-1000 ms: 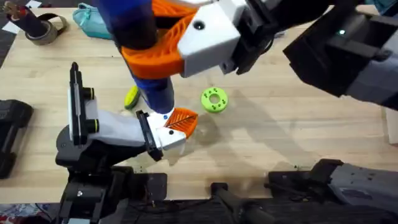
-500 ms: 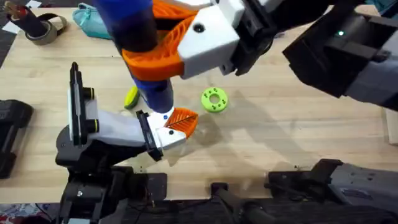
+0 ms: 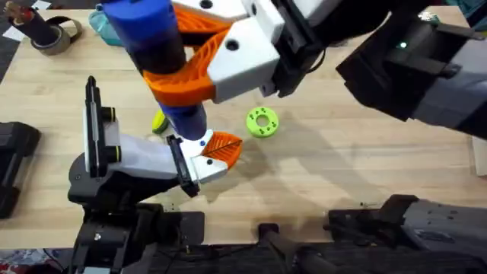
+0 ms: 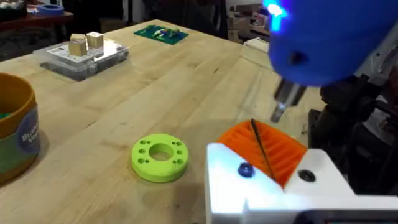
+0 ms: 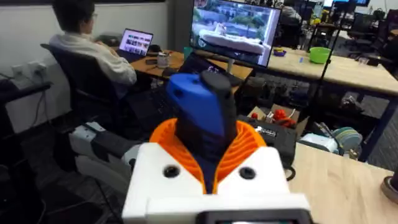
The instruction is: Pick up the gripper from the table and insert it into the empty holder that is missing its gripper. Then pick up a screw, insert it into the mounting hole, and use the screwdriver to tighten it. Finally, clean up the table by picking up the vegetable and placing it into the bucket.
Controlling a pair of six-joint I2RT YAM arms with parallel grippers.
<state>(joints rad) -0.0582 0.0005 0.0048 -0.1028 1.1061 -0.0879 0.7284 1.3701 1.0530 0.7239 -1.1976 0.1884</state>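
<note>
Overhead | right gripper jaws clamp screwdriver | left gripper likely closed

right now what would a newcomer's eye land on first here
The fat blue screwdriver, upright near the table's middle in the right gripper's orange-padded jaws, bit down at the white holder part that the left gripper carries. Next, the bright green disc with holes beside it, and the yellow-green vegetable peeking out behind the screwdriver.
</note>
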